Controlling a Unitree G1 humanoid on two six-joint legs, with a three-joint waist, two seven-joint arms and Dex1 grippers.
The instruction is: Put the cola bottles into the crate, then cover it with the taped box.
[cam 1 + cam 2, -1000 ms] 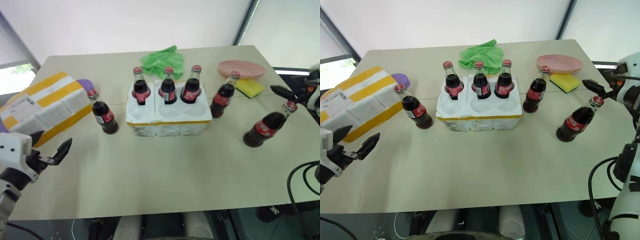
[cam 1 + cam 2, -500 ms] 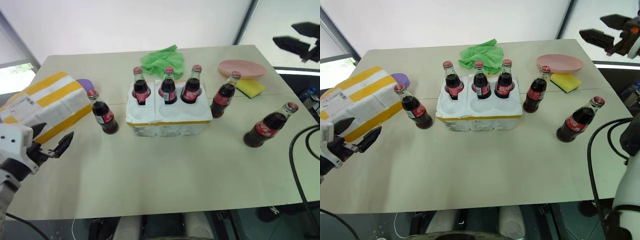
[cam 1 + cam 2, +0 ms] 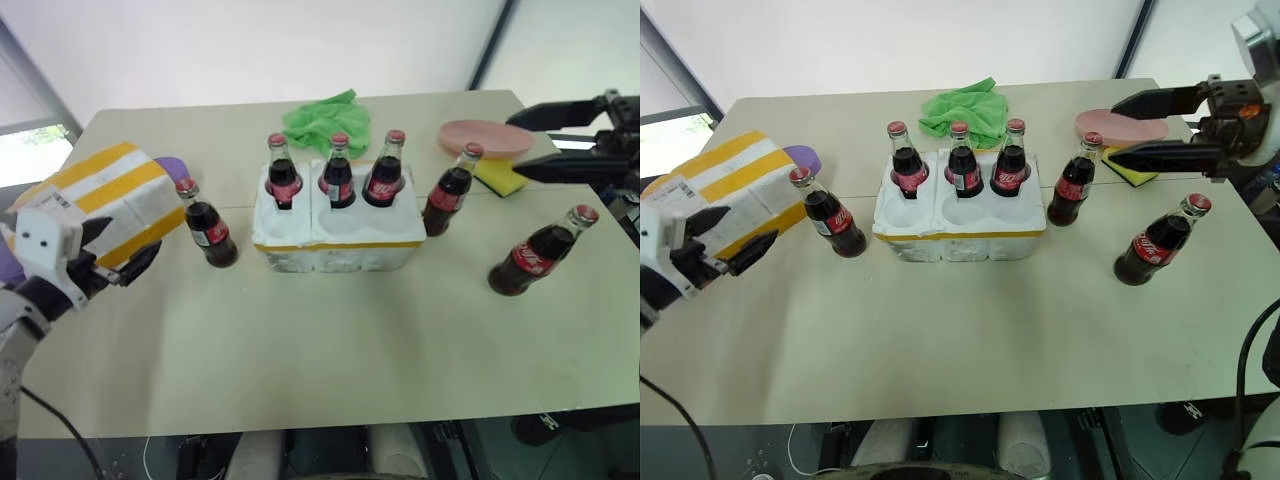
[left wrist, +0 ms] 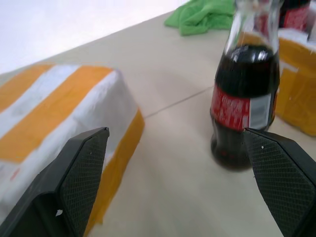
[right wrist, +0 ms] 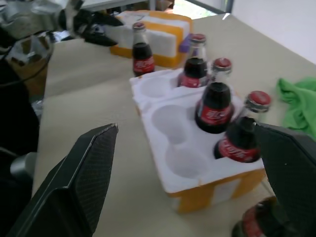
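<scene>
Both my pincers wide, holding nothing.
A cola bottle [image 4: 245,98] stands ahead of my left pincer [image 3: 118,256]; the crate [image 5: 195,163] lies beyond my right pincer [image 3: 1150,127].

Three bottles [image 3: 338,172] stand in the crate's [image 3: 336,238] back row; one bottle [image 3: 205,224] stands left beside the box [image 3: 110,200], two [image 3: 448,192] right.

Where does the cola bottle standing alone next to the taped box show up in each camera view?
Left eye: bottle left of the crate.
Right eye: same spot, between taped box and crate.
Left wrist: close up, between the open fingers.
Right wrist: far off, before the taped box.
Shared landmark: the taped box's yellow bands.
</scene>
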